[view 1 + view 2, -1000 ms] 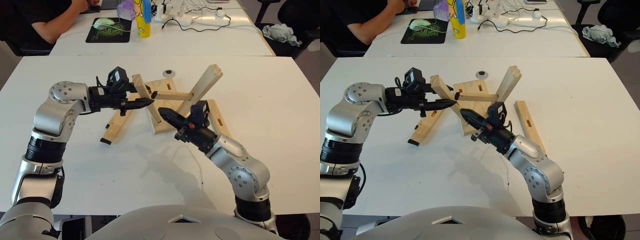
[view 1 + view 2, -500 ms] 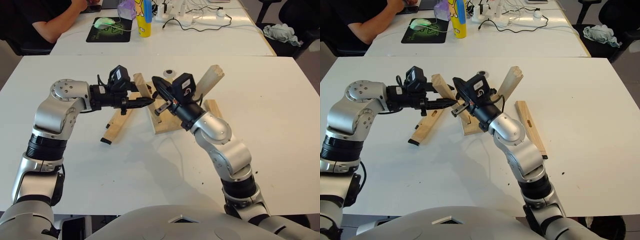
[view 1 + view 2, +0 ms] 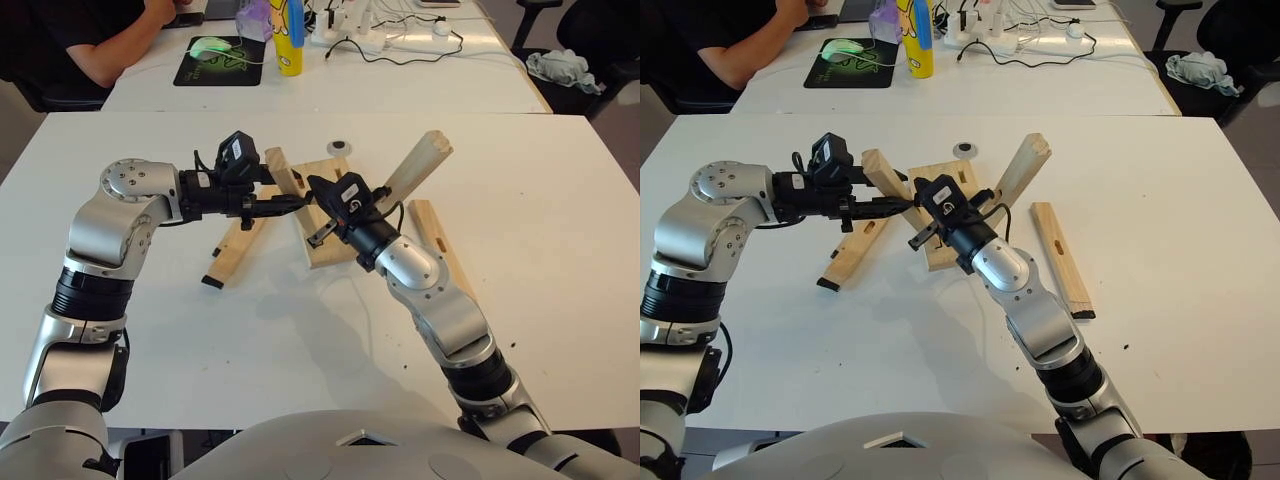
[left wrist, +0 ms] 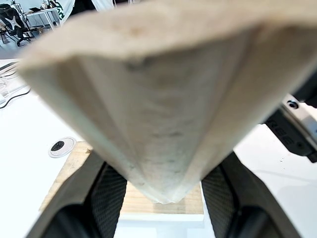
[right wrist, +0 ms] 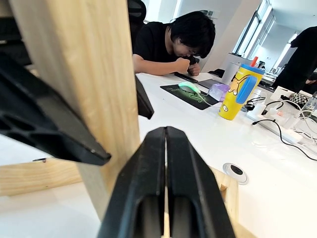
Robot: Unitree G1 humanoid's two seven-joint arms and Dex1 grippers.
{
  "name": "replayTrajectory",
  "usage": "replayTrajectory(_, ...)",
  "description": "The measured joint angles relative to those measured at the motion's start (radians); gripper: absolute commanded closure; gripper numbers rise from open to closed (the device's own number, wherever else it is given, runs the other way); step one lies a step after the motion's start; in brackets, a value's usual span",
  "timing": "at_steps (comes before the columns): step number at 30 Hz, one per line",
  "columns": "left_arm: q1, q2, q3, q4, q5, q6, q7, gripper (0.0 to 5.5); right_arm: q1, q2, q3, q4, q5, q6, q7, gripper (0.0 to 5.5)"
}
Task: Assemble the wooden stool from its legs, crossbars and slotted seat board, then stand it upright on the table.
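Note:
My left gripper (image 3: 290,202) is shut on the upper part of a wooden leg (image 3: 238,242) that slants down to the seat board; the wood sits between its fingers (image 4: 108,194). My right gripper (image 3: 313,184), shut with nothing between its fingers (image 5: 148,163), hovers over the slotted seat board (image 3: 325,255) and points at that leg (image 5: 84,74), close beside the left fingertips. A second leg (image 3: 418,168) leans up from the right side of the board. A third leg (image 3: 1060,258) lies flat on the table to the right.
A round grommet (image 3: 338,147) sits in the table behind the board. The rear table holds a yellow bottle (image 3: 288,40), a mouse pad with a mouse (image 3: 210,58) and cables. The near half of the white table (image 3: 250,350) is bare.
My right arm has swung from the near side of the seat board up and back, to beside the left gripper. The left arm and its leg have held still.

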Motion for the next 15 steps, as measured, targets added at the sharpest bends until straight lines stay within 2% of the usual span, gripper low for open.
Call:
replayTrajectory(3, -0.004, -0.001, -0.007, 0.003, 0.009, -0.004, 0.007, 3.43, 0.005, -0.004, -0.001, -0.002, -0.004, 0.0, 0.009, 5.5)
replayTrajectory(9, -0.064, -0.033, -0.093, 0.034, 0.097, -0.043, 0.044, 3.43, 0.037, -0.001, -0.028, 0.01, 0.004, 0.042, 0.024, 5.5)
replayTrajectory(15, -0.093, -0.056, -0.147, 0.063, 0.149, -0.063, 0.071, 3.43, 0.054, 0.043, -0.076, 0.043, 0.031, 0.037, 0.03, 5.5)
